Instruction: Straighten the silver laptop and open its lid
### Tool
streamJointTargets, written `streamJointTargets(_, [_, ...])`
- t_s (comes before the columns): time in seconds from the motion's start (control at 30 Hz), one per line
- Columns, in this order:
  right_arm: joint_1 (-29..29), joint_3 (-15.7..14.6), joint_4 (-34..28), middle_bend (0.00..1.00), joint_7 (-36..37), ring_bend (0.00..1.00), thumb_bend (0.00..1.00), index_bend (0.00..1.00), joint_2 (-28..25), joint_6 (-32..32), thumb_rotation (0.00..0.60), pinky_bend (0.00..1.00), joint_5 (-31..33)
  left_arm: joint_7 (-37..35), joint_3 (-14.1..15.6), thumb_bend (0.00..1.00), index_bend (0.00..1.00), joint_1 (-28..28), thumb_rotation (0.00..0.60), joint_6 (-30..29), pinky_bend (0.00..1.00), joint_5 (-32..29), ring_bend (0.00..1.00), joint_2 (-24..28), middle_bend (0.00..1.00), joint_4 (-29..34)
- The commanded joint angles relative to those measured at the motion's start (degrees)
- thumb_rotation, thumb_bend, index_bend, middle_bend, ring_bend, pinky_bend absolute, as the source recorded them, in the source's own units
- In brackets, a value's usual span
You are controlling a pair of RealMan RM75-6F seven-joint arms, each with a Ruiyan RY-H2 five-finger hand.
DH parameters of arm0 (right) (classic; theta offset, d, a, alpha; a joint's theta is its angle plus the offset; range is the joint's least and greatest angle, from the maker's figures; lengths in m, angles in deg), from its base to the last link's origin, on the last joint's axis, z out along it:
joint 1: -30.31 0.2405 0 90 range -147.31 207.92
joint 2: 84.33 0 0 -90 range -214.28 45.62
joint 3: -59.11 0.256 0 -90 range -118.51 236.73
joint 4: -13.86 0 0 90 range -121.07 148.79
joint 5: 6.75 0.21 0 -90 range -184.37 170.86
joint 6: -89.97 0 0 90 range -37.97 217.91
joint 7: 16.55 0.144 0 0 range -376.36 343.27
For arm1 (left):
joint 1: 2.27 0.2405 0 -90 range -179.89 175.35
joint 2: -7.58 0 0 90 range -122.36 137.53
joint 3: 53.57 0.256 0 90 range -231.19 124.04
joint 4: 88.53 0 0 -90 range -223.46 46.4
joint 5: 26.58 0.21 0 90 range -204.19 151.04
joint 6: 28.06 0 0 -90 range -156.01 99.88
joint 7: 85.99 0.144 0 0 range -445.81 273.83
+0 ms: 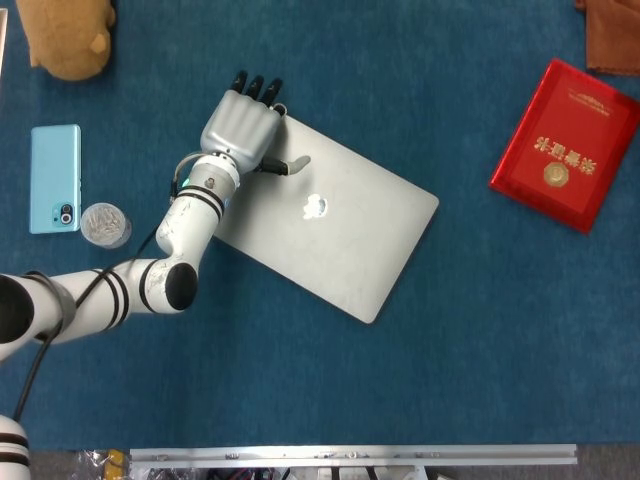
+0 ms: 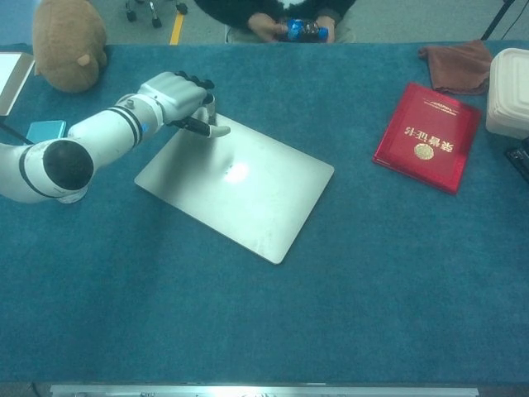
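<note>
The silver laptop [image 1: 335, 235] [image 2: 240, 190] lies shut and askew on the blue table, its logo facing up. My left hand [image 1: 240, 125] [image 2: 178, 91] sits on its far-left corner. The fingers hook over the far edge and the thumb [image 1: 293, 163] lies flat on the lid. The left forearm stretches back toward the lower left. My right hand shows in neither view.
A red booklet [image 1: 565, 145] [image 2: 426, 136] lies to the right. On the left are a blue phone [image 1: 54, 178], a small round clear container [image 1: 105, 224] and a brown plush toy [image 2: 70, 45]. A brown cloth [image 2: 459, 64] and a white box [image 2: 508, 91] are far right.
</note>
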Motion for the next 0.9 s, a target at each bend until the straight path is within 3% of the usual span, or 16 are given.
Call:
streamJointTargets(0.03, [0.0, 0.0, 0.0, 0.02, 0.0, 0.00, 0.13, 0.00, 0.1, 0.0, 0.600, 0.03, 0.0, -0.6, -0.7, 0.17, 0.26, 0.0, 0.041, -0.3, 0.00, 0.8, 0.00, 0.1, 0.00, 0.6])
streamJointTargets(0.3, [-0.1, 0.0, 0.1, 0.02, 0.0, 0.00, 0.13, 0.00, 0.0, 0.0, 0.600, 0.03, 0.3, -0.8, -1.3, 0.17, 0.18, -1.0, 0.042, 1.5, 0.00, 1.6, 0.00, -2.7, 0.00, -2.2])
streamJointTargets(0.6, [-0.5, 0.2, 0.0, 0.02, 0.4, 0.00, 0.13, 0.00, -0.7, 0.5, 0.600, 0.03, 0.5, 0.0, -1.3, 0.17, 0.18, -1.9, 0.044, 2.9, 0.00, 1.0, 0.00, -5.2, 0.00, -5.2])
streamJointTargets(0.9, [-0.6, 0.2, 0.1, 0.02, 0.9, 0.00, 0.13, 0.00, -0.9, 0.6, 0.600, 0.03, 0.3, 1.7, -0.6, 0.17, 0.28, -1.8, 0.043, 2.2, 0.00, 0.0, 0.00, -4.9, 0.00, -4.7])
